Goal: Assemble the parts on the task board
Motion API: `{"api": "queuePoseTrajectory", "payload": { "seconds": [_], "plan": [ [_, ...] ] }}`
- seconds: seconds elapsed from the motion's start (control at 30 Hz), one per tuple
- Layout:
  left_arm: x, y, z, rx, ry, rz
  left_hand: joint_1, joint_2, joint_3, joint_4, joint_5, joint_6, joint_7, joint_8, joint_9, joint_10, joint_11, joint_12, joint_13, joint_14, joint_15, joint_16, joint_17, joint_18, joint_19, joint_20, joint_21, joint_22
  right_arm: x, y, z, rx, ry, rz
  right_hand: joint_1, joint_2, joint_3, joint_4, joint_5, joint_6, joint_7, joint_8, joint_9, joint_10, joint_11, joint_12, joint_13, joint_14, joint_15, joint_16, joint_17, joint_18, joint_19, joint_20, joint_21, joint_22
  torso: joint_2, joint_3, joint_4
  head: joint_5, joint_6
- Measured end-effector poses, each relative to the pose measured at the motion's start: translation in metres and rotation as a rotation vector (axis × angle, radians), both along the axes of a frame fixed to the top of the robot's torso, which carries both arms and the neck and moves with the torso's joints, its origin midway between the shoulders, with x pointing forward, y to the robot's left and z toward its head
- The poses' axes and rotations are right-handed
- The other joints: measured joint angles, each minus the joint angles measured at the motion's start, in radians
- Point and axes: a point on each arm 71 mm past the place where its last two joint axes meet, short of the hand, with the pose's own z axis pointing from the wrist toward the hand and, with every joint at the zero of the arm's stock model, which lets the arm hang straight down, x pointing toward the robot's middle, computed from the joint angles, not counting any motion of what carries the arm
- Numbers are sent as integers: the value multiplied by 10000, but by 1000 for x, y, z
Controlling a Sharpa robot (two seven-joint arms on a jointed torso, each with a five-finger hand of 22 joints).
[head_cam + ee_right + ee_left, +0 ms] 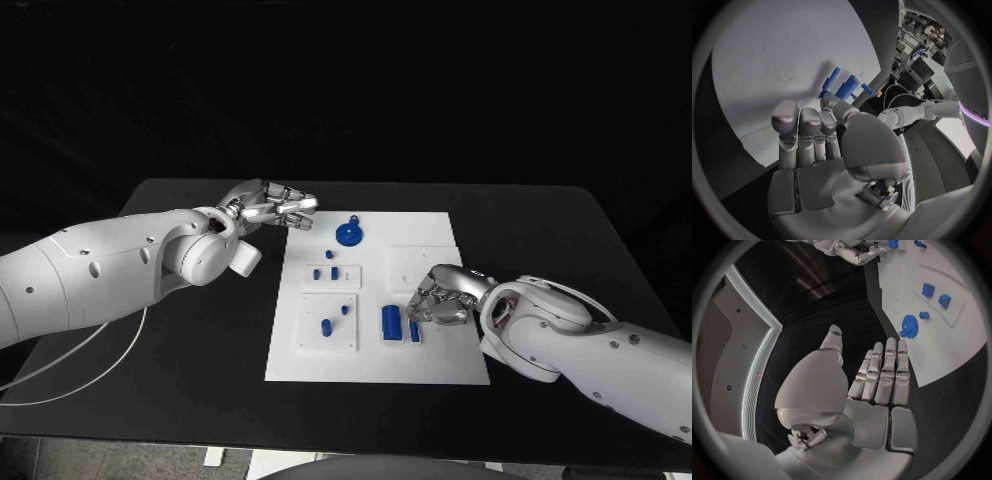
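Just left of the right hand (440, 297), fingers curled and empty, stands the blue block (391, 321), long axis away from the robot; the left hand (268, 206), flat and empty, hangs well apart.

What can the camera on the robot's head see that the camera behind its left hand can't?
The head view alone takes in the whole white task board, the long blue block near the right hand, and the black table all round. The left wrist view alone shows the left hand from behind, fingers straight and holding nothing. Both show the round blue gear-like part and the board.
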Motion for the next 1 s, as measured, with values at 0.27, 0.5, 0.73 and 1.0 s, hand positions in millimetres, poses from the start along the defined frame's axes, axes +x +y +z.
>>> {"api": "queuePoseTrajectory", "payload": {
  "seconds": [0.27, 0.5, 0.73, 1.0],
  "plan": [
    [0, 0, 0, 11, 10, 2, 0, 0, 0, 0, 0, 0, 0, 0, 0, 0, 0, 0, 0, 0, 0, 0, 0, -1, 0, 0, 0, 0, 0, 0, -1, -11, -208, 35, -1, -1, 133, 5, -183, 3, -2, 23, -24, -1, 0, 0, 11, -1, 0, 0, 11, 0, 0, 0, 42, 0, -1, 4, 3, 9, -13],
    [0, 0, 0, 18, 15, 2, 0, 0, 0, 0, 0, 0, 0, 0, 0, 0, 0, 0, 0, 0, 0, 0, 0, 0, 0, 0, 0, 0, 1, -1, -3, 127, -325, 37, -1, -1, 18, 120, -230, 2, -2, 22, -48, -1, 0, -72, -15, -7, 7, 0, 10, 0, 0, 0, 41, 0, 0, 5, -1, 5, -13],
    [0, 0, 0, 23, 14, 2, 0, 0, 0, 0, 0, 0, 0, 0, 0, 0, 0, 0, 0, 0, 0, 0, 0, 0, 0, 0, 0, -1, 3, -7, -5, 463, -403, -226, -208, -209, -414, 491, -228, -213, 4, -13, -52, -43, 42, -390, -184, -8, 7, -48, 7, 0, 0, 0, 10, -1, -5, 0, -9, -14, 18],
    [2, -1, 0, -25, -91, 58, -73, 266, -52, -261, 0, 95, -5, 0, 0, 0, 0, 0, 0, 24, -23, 0, 0, 0, 21, 21, 0, 11, 22, -25, 15, 2114, -487, -1530, -196, -828, -2565, 2227, 997, -1419, 232, -14, -54, -294, 180, -594, -403, -13, 57, -137, -50, 159, -3, 77, -279, -1, -31, -12, -29, -64, 206]
  ]
}}
